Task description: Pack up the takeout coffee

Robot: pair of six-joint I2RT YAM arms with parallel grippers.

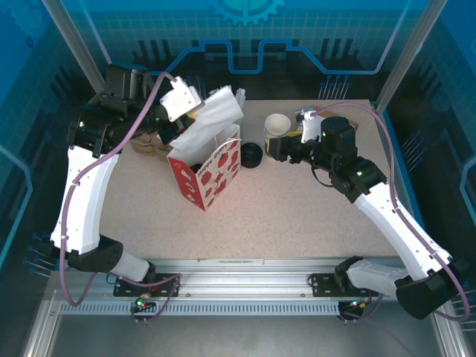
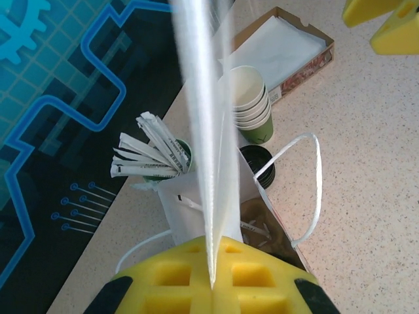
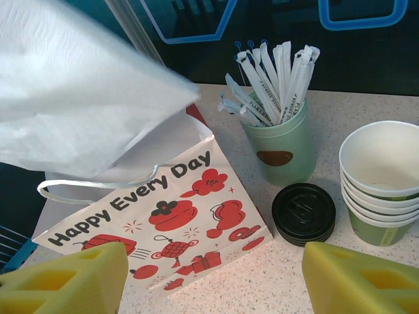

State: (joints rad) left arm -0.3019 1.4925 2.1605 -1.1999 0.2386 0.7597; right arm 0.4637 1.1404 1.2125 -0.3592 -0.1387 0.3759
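Left gripper point(image 1: 192, 111), seen from above, is clamped on a white napkin point(image 1: 217, 113) over the open mouth of the bag point(image 1: 212, 167). The right gripper point(image 1: 274, 147) sits just beside the cup stack point(image 1: 277, 125), with black lids point(image 1: 251, 155) between it and the bag. A dark round shape point(image 1: 195, 169) shows inside the bag; I cannot tell whether it is the coffee.

From the left wrist, the yellow fingers point(image 2: 177, 281) press together on the napkin point(image 2: 203, 131), which runs edge-on up the view. Beyond it stand the bag point(image 2: 275, 216) with its white handles, the stick cup point(image 2: 180, 154), the cup stack point(image 2: 249, 104), the lids point(image 2: 258, 163) and a napkin box point(image 2: 288, 52).

From the right wrist, the right gripper point(image 3: 216, 288) has its fingers point(image 3: 65, 281) spread wide with nothing between them. Ahead are the bag point(image 3: 170, 222), the lids point(image 3: 304, 212), the stick cup point(image 3: 278, 147) and the cup stack point(image 3: 383, 183).
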